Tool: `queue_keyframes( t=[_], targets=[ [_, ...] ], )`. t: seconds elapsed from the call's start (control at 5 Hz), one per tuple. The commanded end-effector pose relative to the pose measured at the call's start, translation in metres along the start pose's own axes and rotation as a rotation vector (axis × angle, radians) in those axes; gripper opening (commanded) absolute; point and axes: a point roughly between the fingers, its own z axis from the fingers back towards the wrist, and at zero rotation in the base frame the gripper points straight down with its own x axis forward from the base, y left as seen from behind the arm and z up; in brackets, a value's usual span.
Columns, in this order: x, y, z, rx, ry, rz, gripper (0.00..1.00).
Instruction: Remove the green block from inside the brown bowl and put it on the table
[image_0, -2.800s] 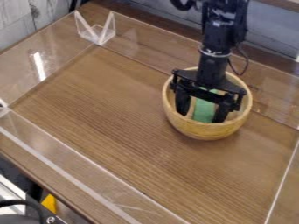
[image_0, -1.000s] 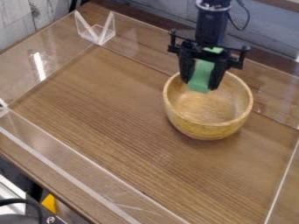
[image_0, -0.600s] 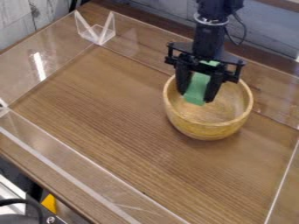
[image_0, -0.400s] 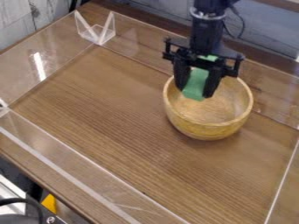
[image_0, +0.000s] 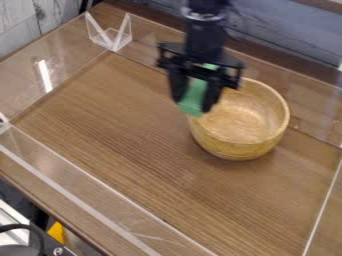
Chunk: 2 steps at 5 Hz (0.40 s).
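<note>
"One tabletop (image_0: 114, 140) carries it all, with bare wood left of the bowl (image_0: 242, 128) as the camera sees it. Where does the arm (image_0: 242, 22) come in?"

"From behind the bowl, reaching down towards its left rim. It's the only arm, so there's no choosing which one is nearer."

"And the bowl itself?"

"Upright on the wood. Its inside shows pale over most of its width; the left edge is partly covered by what the arm carries."

"How do the jaws stand?"

"Closed on the block (image_0: 199, 96), by the look of it, just at the bowl's left rim in this view. The dark fingers blur, so I can't tell exactly where each one touches."

"Which way does the block lie from them, then?"

"Between them, its lower end poking out below. Its long axis runs mostly up and down in the view, leaning a little, across the direction of the bare wood."

"So is it out of the bowl?"

"Lifted, I'd judge, but I can't tell how high above the rim. The next move should carry it further left, lower end well past the bowl, before lowering. Too early, and that end could catch the rim."
</note>
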Motion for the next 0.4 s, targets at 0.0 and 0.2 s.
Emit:
queue_keyframes(
  t=[0.0, 0.2],
  targets=[
    [-0.011, 0.050, 0.004, 0.010, -0.063, 0.010, 0.00],
    [-0.026, 0.063, -0.008, 0.011, -0.072, 0.004, 0.00]
  ],
)
